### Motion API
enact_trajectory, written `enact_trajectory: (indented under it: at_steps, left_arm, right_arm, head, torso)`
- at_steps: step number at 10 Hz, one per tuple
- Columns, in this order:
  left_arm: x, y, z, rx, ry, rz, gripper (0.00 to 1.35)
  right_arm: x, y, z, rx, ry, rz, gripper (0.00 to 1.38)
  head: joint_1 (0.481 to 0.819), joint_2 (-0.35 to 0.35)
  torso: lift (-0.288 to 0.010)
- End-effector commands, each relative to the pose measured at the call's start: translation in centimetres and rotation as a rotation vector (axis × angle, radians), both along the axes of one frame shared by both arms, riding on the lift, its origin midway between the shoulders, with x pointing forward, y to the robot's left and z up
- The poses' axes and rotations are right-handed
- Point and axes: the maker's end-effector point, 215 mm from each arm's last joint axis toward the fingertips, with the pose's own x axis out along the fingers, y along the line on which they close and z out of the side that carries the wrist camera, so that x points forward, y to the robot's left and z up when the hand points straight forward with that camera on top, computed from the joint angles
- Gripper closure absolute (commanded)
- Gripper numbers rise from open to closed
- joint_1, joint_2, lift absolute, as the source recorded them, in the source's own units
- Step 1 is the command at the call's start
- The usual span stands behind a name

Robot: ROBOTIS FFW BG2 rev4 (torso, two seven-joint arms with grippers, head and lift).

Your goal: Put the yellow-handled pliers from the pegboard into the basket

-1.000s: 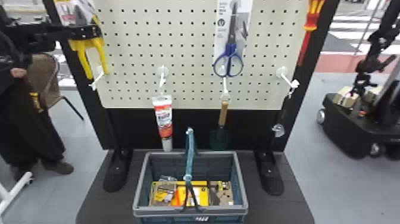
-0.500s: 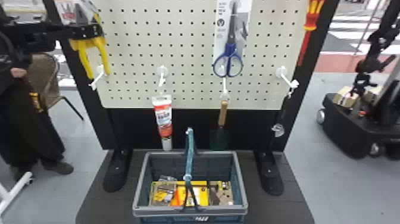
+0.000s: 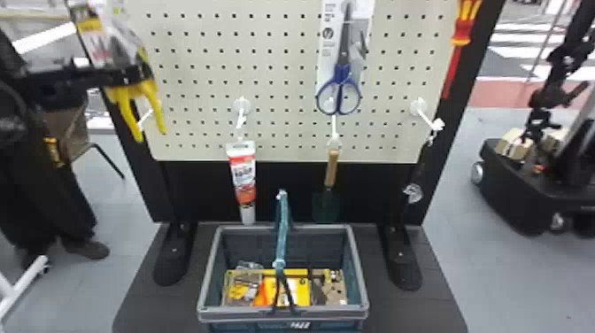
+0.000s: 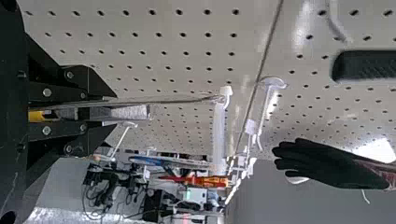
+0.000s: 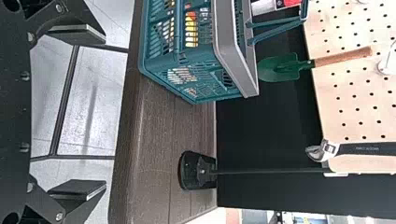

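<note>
Clearly, the left gripper (image 3: pixel 133 76) grips the yellow-handled pliers (image 3: pixel 155 104) at the pegboard's left edge, their packaging (image 3: pixel 94 37) perhaps touching a hook (image 4: pixel 226 90). The right gripper (image 5: pixel 105 110) has spread fingers; below the pegboard (image 3: pixel 283 84) sits the basket (image 3: pixel 283 315).

Head view: pegboard (image 3: pixel 283 104) bright, evenly lit; floor (image 3: pixel 522 283) at four o'clock—soft light. Left wrist view: white glare streaks pegboard. Right wrist view: floor—glossy sheen.

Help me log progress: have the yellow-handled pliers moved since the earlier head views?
Yes, the yellow-handled pliers sit lower, nearer the bottom edge of the cream perforated pegboard.
</note>
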Motion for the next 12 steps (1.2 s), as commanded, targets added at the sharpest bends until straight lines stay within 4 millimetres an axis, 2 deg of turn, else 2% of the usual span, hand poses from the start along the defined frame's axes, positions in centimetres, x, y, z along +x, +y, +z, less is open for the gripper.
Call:
enact_trajectory:
  at_steps: [1,3,7,10,12]
  left_arm:
    - [-0.8,0.1,-4.6,-0.075,0.052,0.015,1.21]
    - [-2.0,-0.2,-9.9,-0.154,0.108,0.042,1.21]
    - [-3.2,-1.2,-15.0,-0.290,0.100,0.121,1.21]
    - [-3.7,-1.4,-19.6,-0.411,0.115,0.232,1.21]
    - [-3.8,-2.7,-22.2,-0.490,0.127,0.289,1.21]
  right_arm:
    - [-0.5,0.0,0.0,0.005,0.007,-0.005,0.20]
    - [-0.3,-0.1,0.4,0.004,-0.001,-0.010,0.20]
    - [-0.6,0.0,0.1,0.006,0.006,-0.010,0.20]
    - [-1.0,-0.1,-0.2,0.009,0.015,-0.011,0.20]
    - [-1.3,-0.1,-0.4,0.008,0.021,-0.013,0.20]
  head:
    - [0.549,0.000]
    - [0.549,0.000]
    - [0.549,0.000]
    - [0.549,0.000]
    - [0.549,0.000]
  torso:
    - [-0.100]
    - [-0.100]
    - [-0.100]
    - [-0.100]
    - [-0.100]
